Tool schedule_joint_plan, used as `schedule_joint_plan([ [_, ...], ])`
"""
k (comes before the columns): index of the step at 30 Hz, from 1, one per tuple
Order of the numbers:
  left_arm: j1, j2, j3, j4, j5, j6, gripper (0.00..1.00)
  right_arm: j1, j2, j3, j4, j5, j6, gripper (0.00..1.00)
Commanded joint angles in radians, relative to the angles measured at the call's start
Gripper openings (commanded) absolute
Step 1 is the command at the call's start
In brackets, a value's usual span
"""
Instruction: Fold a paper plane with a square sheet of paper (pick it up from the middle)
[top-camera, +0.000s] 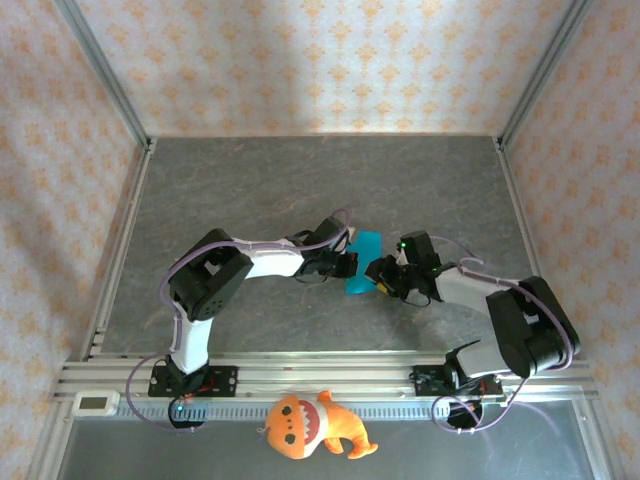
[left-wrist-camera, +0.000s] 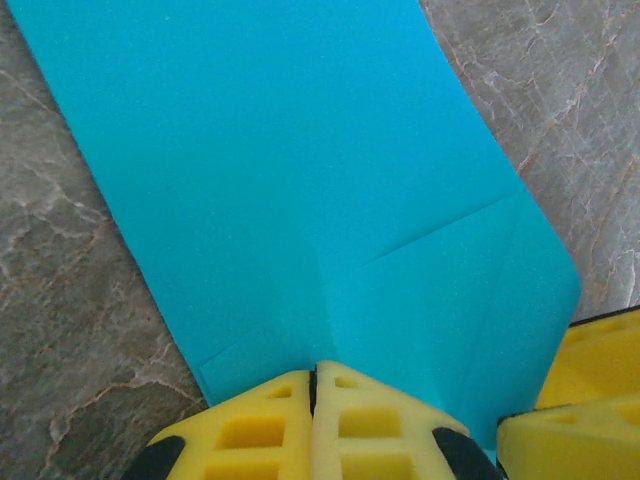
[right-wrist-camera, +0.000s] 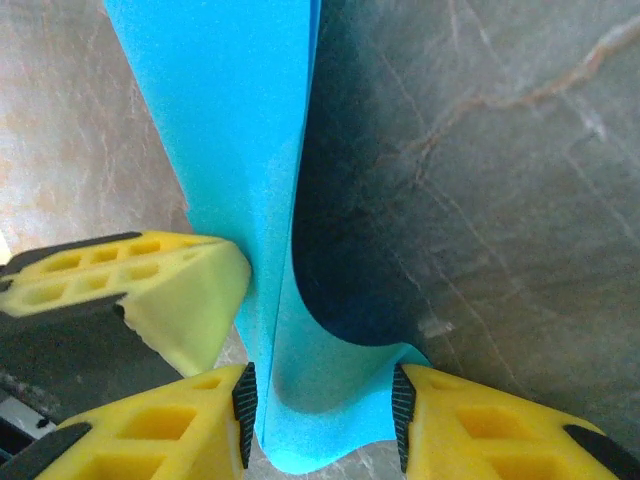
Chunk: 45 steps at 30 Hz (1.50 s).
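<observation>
The square sheet of paper (top-camera: 362, 262) is bright cyan, creased and lying on the grey table between the two arms. In the left wrist view the paper (left-wrist-camera: 300, 150) spreads away from my left gripper (left-wrist-camera: 314, 372), whose yellow fingers are shut on its near edge at a crease. My left gripper (top-camera: 348, 265) sits at the sheet's left side, my right gripper (top-camera: 380, 275) at its right. In the right wrist view the paper (right-wrist-camera: 230, 130) curls down between the parted fingers of my right gripper (right-wrist-camera: 322, 400), brushing both black pads. A left fingertip (right-wrist-camera: 190, 290) presses beside it.
An orange plush toy (top-camera: 310, 425) lies in front of the aluminium rail (top-camera: 330, 380) by the arm bases. A small white device (top-camera: 96, 402) sits at the rail's left end. Patterned walls enclose the grey table (top-camera: 300, 180) on three sides.
</observation>
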Motion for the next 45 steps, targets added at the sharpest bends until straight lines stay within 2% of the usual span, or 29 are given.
schedule_joint_plan([
  [1, 0.003, -0.002, -0.033, -0.031, 0.008, -0.007, 0.00, -0.033, 0.014, 0.014, 0.084, -0.005, 0.012, 0.43],
  [6, 0.000, -0.002, -0.038, -0.027, 0.014, -0.008, 0.00, -0.081, 0.047, 0.011, 0.192, -0.100, 0.001, 0.41],
  [15, -0.001, 0.001, -0.041, -0.019, 0.020, -0.007, 0.00, -0.122, 0.094, 0.015, 0.243, -0.142, -0.050, 0.39],
  [21, -0.001, -0.004, -0.043, -0.015, 0.024, -0.008, 0.00, -0.149, 0.128, 0.005, 0.293, -0.185, -0.065, 0.33],
  [30, -0.003, -0.013, -0.049, -0.007, 0.036, -0.007, 0.00, -0.159, 0.160, 0.002, 0.333, -0.195, -0.105, 0.22],
  [45, -0.004, -0.025, -0.044, -0.008, 0.046, -0.007, 0.00, -0.175, 0.181, -0.007, 0.352, -0.198, -0.139, 0.11],
])
